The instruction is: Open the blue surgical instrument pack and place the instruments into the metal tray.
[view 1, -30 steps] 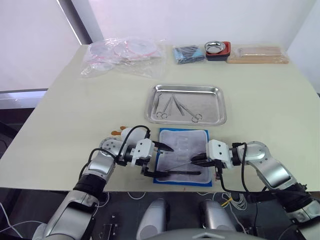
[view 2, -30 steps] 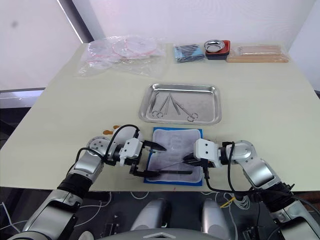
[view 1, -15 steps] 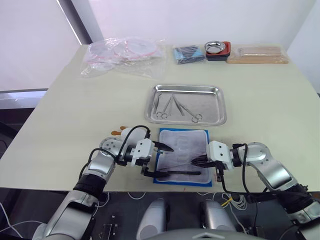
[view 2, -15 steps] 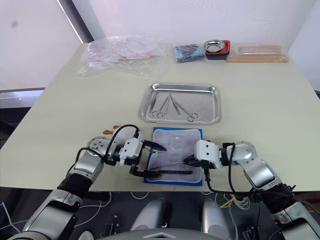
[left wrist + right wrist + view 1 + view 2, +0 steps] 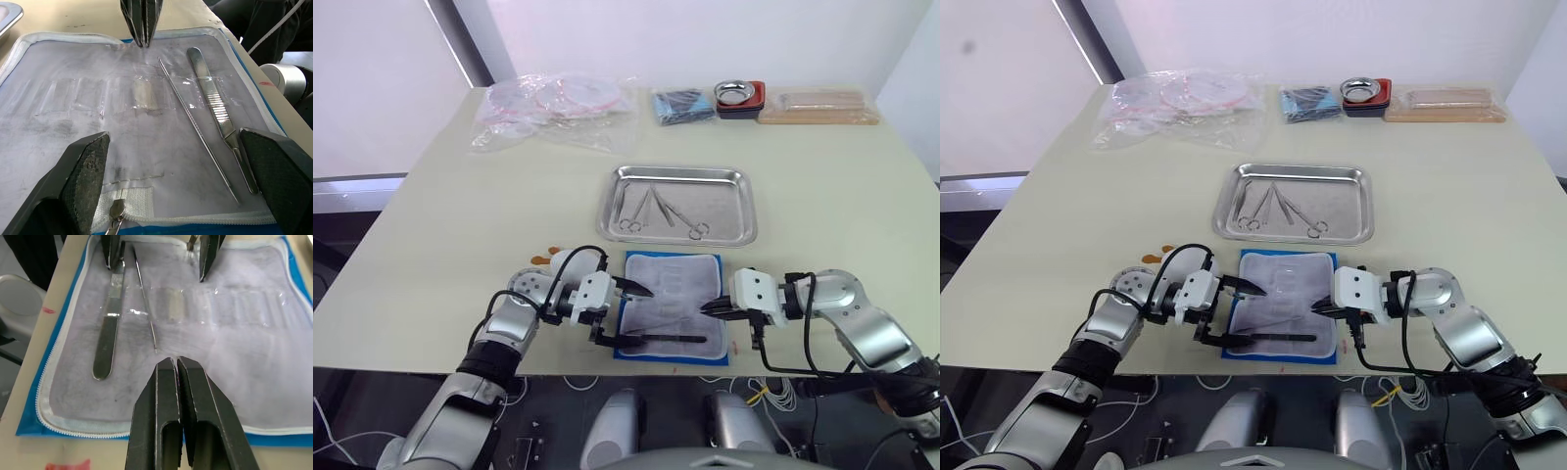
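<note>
You are reaching for the thin probe in the pack (image 5: 672, 305). Left fingers (image 5: 87, 166) are spread wide, right fingers (image 5: 166, 396) pressed together. Open them first.

Open pack hemmed by both claws, bare worktop up to the tray

The left claw (image 5: 625, 313) straddles the blue surgical instrument pack (image 5: 672, 305) at its left edge, fingers spread; the right claw (image 5: 709, 307), fingers pressed together, stands at its right edge. Between pack and metal tray (image 5: 680, 204) lies a bare strip of worktop (image 5: 460, 215); the tray's right end is free
</note>
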Robot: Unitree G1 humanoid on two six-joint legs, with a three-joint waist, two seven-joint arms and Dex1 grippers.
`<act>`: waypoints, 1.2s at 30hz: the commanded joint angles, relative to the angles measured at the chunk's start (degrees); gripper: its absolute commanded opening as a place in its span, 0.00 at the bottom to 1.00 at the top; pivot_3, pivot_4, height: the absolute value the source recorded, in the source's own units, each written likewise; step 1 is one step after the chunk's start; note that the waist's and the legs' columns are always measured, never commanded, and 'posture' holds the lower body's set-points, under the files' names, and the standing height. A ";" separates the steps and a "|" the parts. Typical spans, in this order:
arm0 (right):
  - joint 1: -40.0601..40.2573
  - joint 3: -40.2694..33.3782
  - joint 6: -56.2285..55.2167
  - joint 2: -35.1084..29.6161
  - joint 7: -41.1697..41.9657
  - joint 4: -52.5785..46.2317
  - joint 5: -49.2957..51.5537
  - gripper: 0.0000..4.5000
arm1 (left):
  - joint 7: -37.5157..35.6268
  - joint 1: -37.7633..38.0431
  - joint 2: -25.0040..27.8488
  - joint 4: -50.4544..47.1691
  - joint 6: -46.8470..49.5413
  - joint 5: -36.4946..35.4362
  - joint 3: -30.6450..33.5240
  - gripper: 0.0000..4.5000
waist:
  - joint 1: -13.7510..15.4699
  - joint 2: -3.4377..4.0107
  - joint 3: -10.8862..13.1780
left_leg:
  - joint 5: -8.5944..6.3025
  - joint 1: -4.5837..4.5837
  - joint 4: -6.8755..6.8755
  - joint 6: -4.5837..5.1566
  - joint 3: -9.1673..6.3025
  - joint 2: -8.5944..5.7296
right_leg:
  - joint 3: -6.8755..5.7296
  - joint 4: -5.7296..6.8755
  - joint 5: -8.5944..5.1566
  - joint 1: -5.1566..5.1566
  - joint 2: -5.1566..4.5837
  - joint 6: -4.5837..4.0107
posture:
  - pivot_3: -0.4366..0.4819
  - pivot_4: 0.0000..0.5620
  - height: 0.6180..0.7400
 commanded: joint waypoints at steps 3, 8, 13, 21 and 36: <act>0.32 -1.01 -0.84 0.95 0.04 -1.15 1.86 0.07 | 1.96 1.71 0.23 5.39 0.81 5.87 -2.57 1.00 | 0.03 -0.02 0.01 | 0.00 0.00 0.00 0.00 0.02 -0.01 | 0.00 0.00 0.00 0.00 -0.02 0.00 | 0.48 0.27 1.00; -0.08 0.75 -1.10 2.70 -0.53 1.15 0.33 0.48 | 1.69 1.81 0.41 5.24 0.85 5.87 -2.62 1.00 | 0.04 -0.03 0.02 | 0.00 -0.01 0.00 0.00 0.01 -0.01 | 0.00 0.00 0.00 0.00 -0.01 0.00 | 0.48 0.27 1.00; -0.98 2.20 -0.54 5.02 -1.02 4.08 -0.38 0.56 | 1.43 1.95 0.93 5.08 0.93 5.85 -2.44 1.00 | 0.03 -0.02 0.02 | 0.00 0.00 0.00 0.00 0.01 0.00 | 0.00 0.00 0.00 0.00 0.00 0.00 | 0.48 0.27 1.00; -1.34 4.19 -0.19 6.48 -0.15 7.36 -1.32 0.51 | 1.52 2.23 1.19 4.78 1.05 5.80 -2.27 1.00 | -0.06 -0.02 0.01 | 0.00 0.01 0.00 0.00 0.00 0.00 | 0.00 0.00 0.00 0.00 0.01 0.00 | 0.48 0.27 1.00; -0.93 3.92 -2.28 6.31 1.57 7.55 -0.89 0.01 | 1.67 2.33 1.33 4.92 0.94 5.85 -2.10 1.00 | -0.16 -0.02 0.00 | 0.00 0.02 0.00 0.00 0.00 0.01 | 0.00 0.00 0.00 0.00 0.02 0.00 | 0.48 0.27 1.00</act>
